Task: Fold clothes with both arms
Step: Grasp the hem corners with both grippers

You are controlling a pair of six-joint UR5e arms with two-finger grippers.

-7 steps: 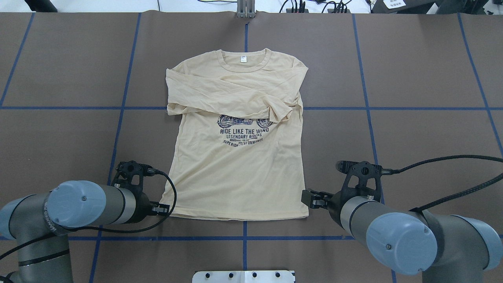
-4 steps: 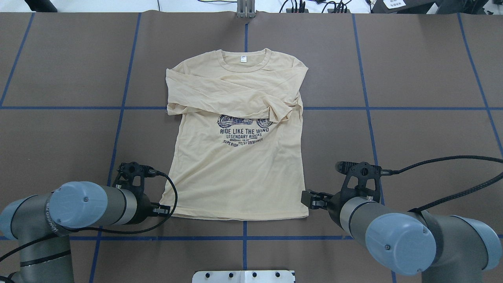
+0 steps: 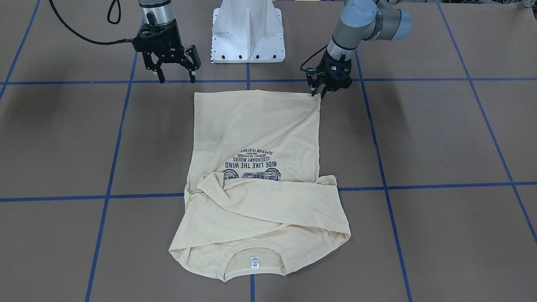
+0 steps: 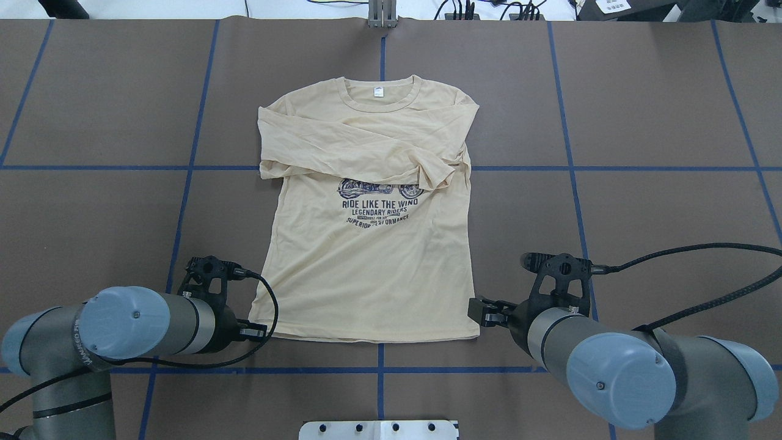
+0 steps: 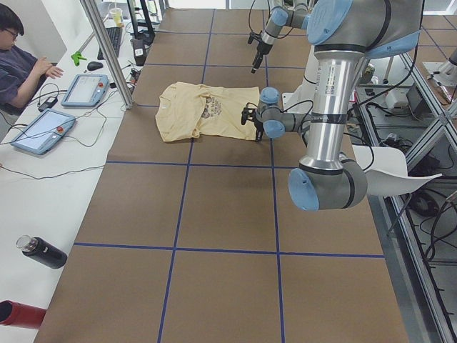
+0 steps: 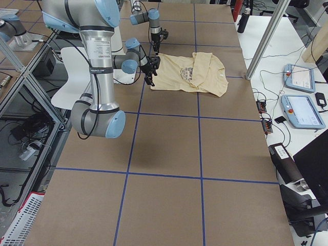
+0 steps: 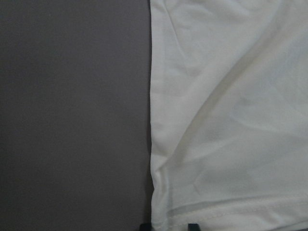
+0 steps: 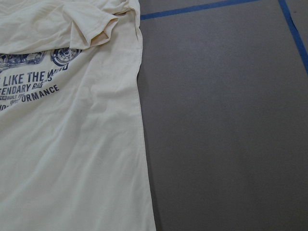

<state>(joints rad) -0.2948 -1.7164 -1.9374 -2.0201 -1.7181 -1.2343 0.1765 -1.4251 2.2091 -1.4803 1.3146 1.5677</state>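
Over on the left, the black two-finger left end effector (image 3: 317,92) sits right at the robot-side hem corner of the pale cream-yellow long-sleeved T-shirt (image 4: 366,275). Its wrist camera shows two dark tips a little apart astride the hem, so I'd say it has not pinched the cloth yet. The shirt lies print-up in the middle of the brown paper-covered bench (image 4: 91,122), and both sleeves (image 4: 342,150) are already crossed over the chest below the collar. That reads to me as the first fold done. The body is still full length, so bringing the hem up toward the collar, and any halving after that, is left. On the right, the black two-finger right end effector (image 3: 177,79) hangs with its jaws spread wide, near the other hem corner but off the cloth, holding nothing.

Compared with half a second ago, the left arm has crept slightly closer to its corner. The shirt has not shifted, and the right arm has barely moved.
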